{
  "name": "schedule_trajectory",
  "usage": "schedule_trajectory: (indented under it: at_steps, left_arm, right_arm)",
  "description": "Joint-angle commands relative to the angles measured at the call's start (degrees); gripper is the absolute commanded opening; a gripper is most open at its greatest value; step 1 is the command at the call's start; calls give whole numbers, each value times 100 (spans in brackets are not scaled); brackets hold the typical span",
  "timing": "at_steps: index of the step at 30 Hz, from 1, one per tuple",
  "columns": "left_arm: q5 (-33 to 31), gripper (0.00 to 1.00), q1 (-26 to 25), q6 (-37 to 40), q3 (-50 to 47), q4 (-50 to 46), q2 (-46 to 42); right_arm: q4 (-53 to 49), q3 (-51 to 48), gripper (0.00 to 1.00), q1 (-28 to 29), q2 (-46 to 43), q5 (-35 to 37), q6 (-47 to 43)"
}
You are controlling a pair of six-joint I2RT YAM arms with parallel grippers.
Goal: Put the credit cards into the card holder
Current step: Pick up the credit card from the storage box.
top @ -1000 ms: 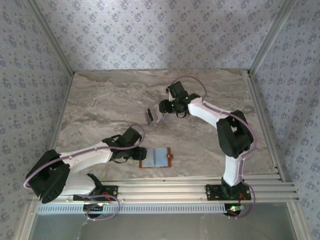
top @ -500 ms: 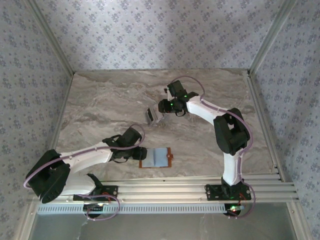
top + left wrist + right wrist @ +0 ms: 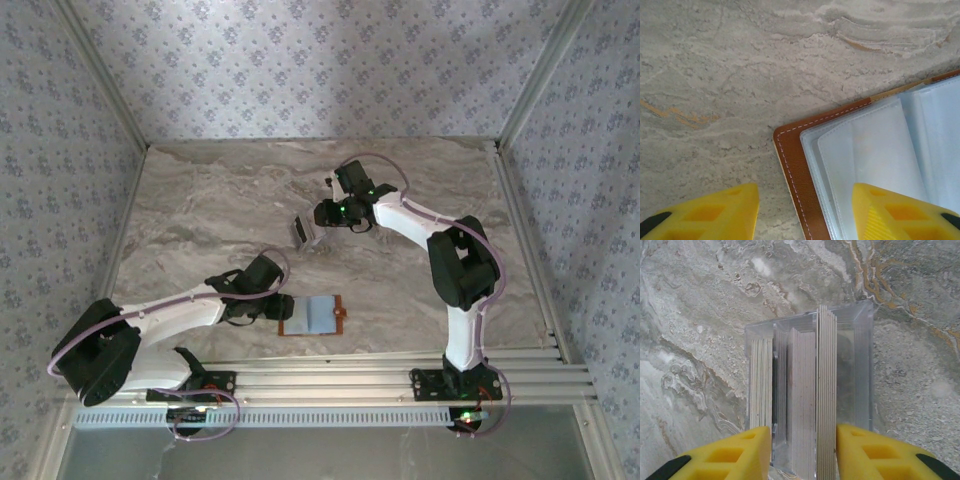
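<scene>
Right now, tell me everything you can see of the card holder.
The card holder lies open and flat on the marble table, near its front edge. Its cover looks like brown leather with pale stitching along the rim; inside are clear, bluish plastic sleeves, no card seen in them. A brown clasp tab sticks out on its right side. The left gripper is open over its left corner, one finger above the sleeves, one above the table; contact is unclear.

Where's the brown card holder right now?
In the top view, the card holder lies open on the table near its front edge, by the left gripper.
</scene>
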Motion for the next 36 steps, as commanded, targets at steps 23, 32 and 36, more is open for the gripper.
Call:
schedule_trajectory:
  at_steps: [23,32,36]
  left_arm:
    - [45,51,-44,73,28,51,122]
    - [53,51,-43,82,51,54,163]
    - [45,51,-44,82,51,53,167]
  right_arm:
    - [-29,164,26,-103,-30,-496,-50]
    - [-86,174,17,-121,-99,-474,-67]
    - [-184,208,13,-128,-148,-380,-98]
